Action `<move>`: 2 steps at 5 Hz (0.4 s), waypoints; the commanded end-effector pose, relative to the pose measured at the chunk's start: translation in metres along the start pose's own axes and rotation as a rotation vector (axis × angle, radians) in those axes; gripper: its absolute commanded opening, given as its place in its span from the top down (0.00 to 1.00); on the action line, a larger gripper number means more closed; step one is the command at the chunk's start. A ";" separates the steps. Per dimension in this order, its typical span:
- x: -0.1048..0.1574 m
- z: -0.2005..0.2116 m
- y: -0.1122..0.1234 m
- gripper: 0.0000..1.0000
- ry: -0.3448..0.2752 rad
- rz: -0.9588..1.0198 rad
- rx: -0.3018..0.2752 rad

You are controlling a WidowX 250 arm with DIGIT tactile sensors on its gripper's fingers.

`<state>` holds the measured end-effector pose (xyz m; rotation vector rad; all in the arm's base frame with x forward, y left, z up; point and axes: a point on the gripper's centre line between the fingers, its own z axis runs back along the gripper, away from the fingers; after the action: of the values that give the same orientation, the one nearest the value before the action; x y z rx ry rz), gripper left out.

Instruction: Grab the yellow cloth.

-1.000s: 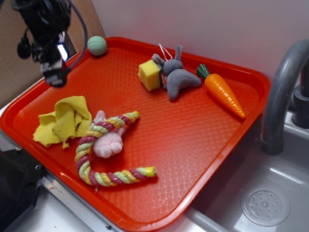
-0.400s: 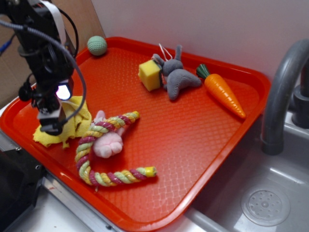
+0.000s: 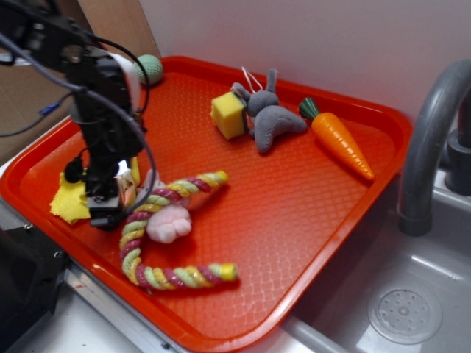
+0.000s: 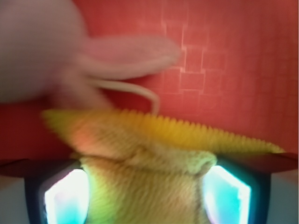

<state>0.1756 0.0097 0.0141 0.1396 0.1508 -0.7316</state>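
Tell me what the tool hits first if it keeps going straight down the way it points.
Most likely the yellow cloth: it already bunches between the tool's fingers, with the red tray beneath.

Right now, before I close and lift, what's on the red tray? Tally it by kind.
Cloth: 1, the yellow cloth, under the gripper
Rope toy: 1, the braided rope
Plush toys: 2, the pink plush and the grey plush
Foam cube: 1, the yellow cube
Ball: 1, the green ball
Carrot: 1, the toy carrot
Total: 7
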 end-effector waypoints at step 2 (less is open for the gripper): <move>-0.024 0.008 0.014 1.00 -0.037 0.070 -0.011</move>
<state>0.1740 0.0262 0.0222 0.1145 0.1346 -0.6727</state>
